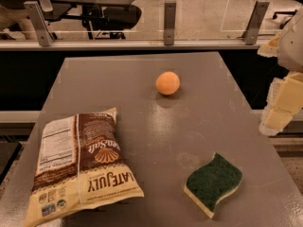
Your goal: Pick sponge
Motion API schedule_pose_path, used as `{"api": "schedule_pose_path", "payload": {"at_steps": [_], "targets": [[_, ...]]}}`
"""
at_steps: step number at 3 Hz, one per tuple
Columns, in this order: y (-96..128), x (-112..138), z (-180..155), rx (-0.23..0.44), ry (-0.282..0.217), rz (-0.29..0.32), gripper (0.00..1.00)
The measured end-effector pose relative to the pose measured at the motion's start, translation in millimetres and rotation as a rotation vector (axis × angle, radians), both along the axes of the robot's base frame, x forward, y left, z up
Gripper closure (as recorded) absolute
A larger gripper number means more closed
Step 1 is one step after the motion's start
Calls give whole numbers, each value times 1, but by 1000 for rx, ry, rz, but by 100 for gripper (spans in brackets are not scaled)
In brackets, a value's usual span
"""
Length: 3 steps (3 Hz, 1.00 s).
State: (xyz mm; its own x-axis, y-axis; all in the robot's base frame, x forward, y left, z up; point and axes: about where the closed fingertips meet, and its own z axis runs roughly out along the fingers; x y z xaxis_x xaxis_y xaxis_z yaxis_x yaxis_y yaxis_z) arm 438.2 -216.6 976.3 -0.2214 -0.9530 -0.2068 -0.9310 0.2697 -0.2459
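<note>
Gripper (278, 109): at the far right of the view, out past the table's (118, 79) right edge and raised above the tabletop. Only pale yellow, blocky segments and a white housing above them show, and part of it is cut off by the frame. It is spread wide open. It holds nothing and touches nothing on the table.

Sponge (213, 183): on the table's near right part, close to the front edge and a little in from the right edge. Lies flat, dark green scouring face up, with pale yellow foam showing along its near and left sides. Wavy outline. Free on all sides, well apart from the gripper.

Orange ball (167, 83): on the table's far half, roughly mid-width. Sits alone, with a soft shadow under it on the grey surface.

Chip bag (80, 164): on the table's near left part, lying flat, brown and cream, its print upside down from this side. Its near end runs to the front edge. Much larger than the sponge.

Beyond the table's far edge: a low metal rail (142, 44) with upright brackets, and past it office chairs (111, 15) on a pale floor.
</note>
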Motion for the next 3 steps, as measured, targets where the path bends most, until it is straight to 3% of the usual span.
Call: {"api": "schedule_pose_path", "payload": {"at_steps": [1,2,3], "targets": [[2,-1,1,4,-6,7,0],[12,-7,-3,25,8,53,0],[31,-22,-25,51,50,161,0]]}}
